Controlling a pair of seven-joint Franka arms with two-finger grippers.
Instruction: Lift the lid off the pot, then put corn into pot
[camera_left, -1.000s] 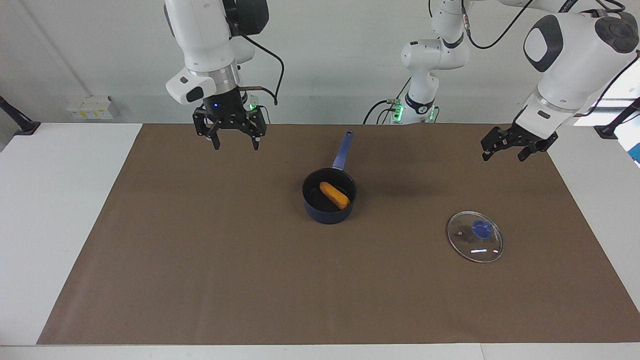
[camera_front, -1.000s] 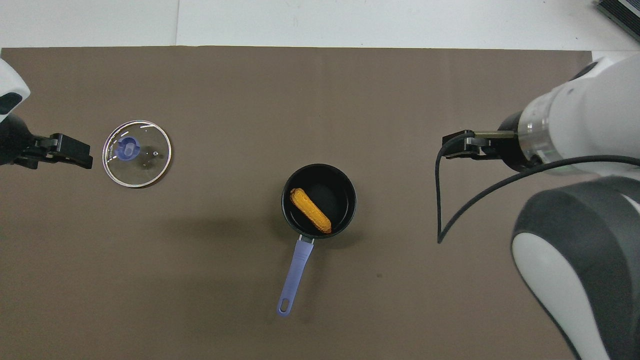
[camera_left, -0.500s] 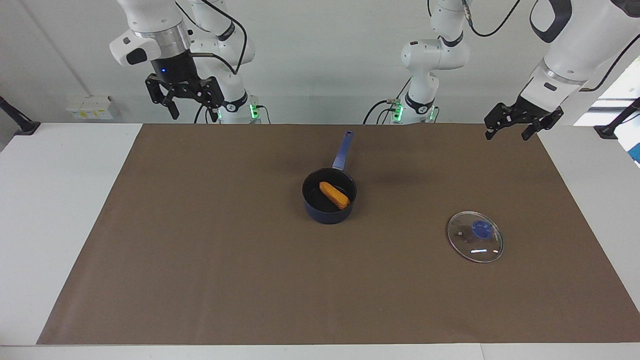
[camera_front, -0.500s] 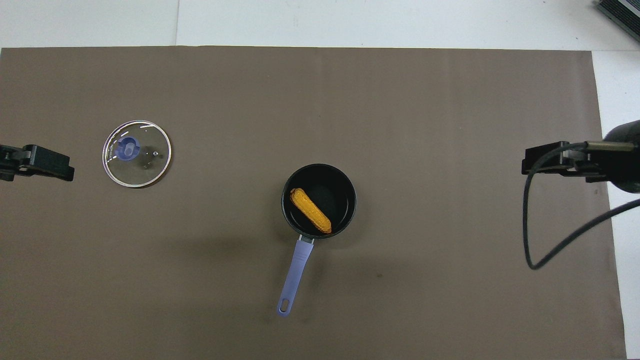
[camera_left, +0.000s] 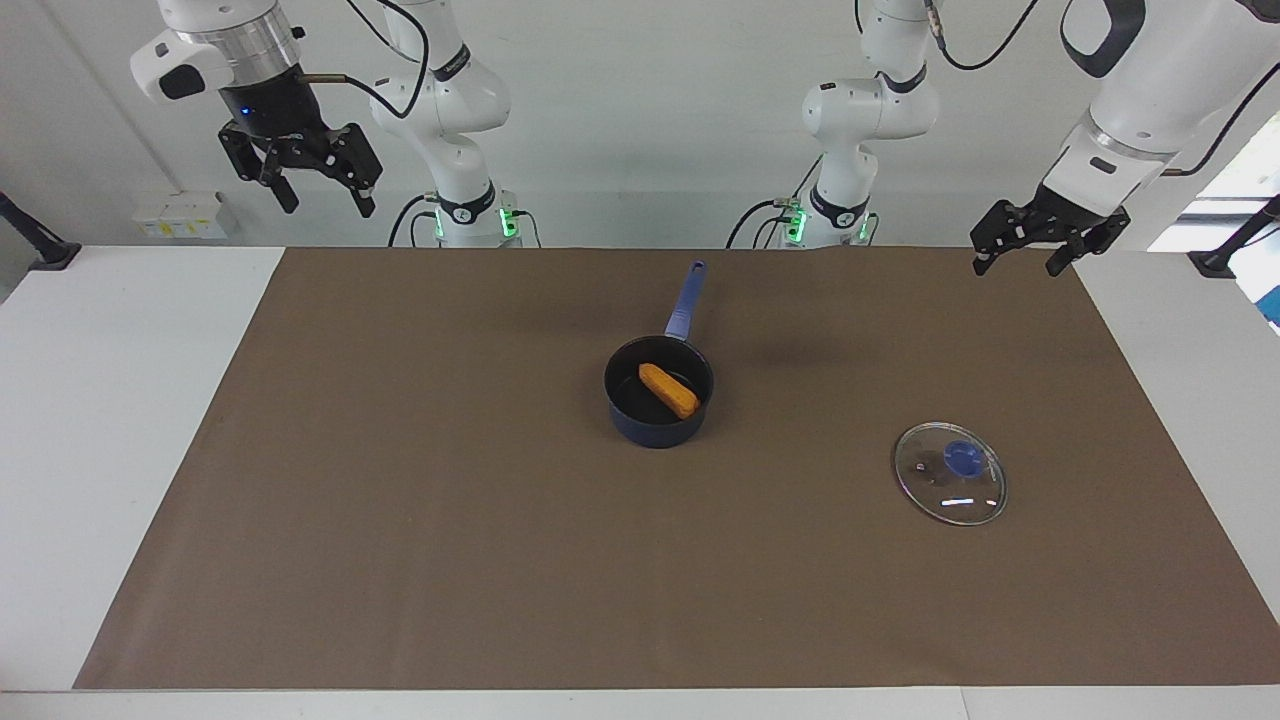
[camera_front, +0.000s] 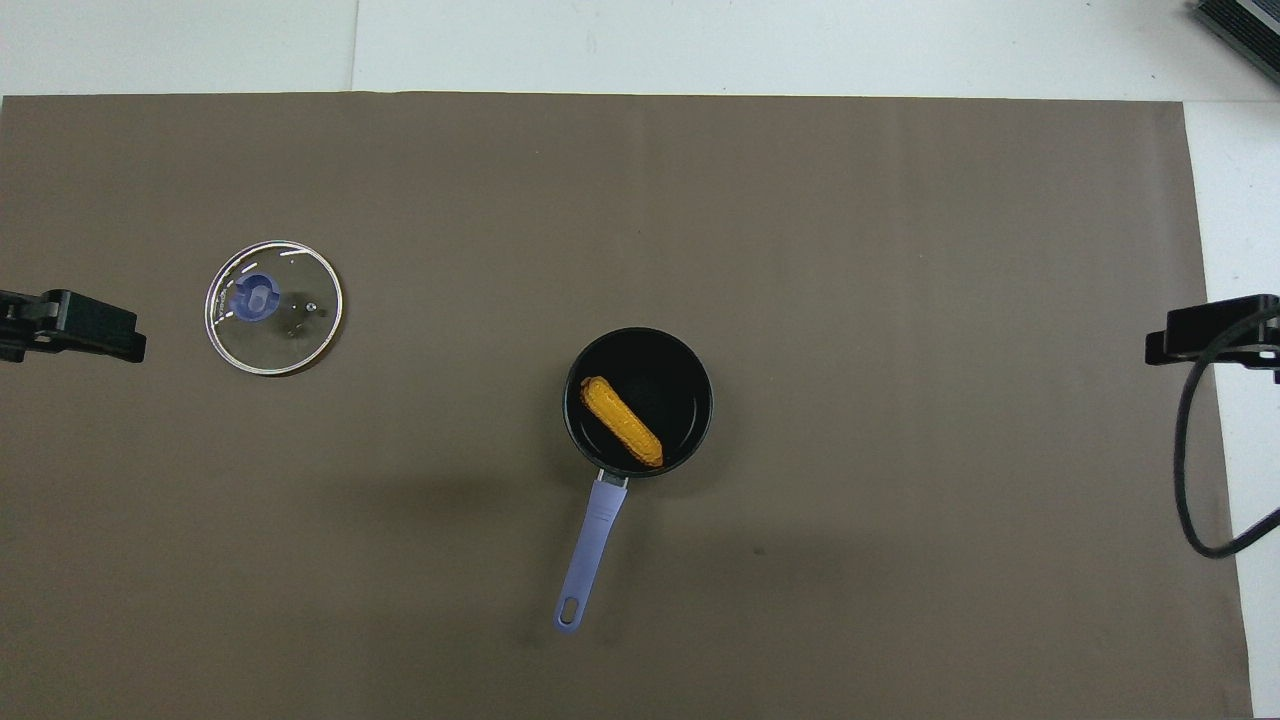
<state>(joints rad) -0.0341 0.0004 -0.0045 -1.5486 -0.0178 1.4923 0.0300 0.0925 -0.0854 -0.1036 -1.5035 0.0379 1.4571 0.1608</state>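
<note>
I work in a robotics lab: a bare white wall (camera_left: 640, 120), my two arm bases (camera_left: 470, 215) bolted at the far edge of a white counter (camera_left: 110, 400) under a brown mat (camera_front: 700, 200), with cables (camera_left: 770, 215) and green status lights.

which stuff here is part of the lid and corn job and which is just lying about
Part of the job:
- pot, uncovered, mid-mat
- corn, lying inside the pot
- lid, flat on the mat toward the left arm's end
- left gripper and right gripper, both raised, holding nothing

Just there:
- brown mat
- white table
</note>
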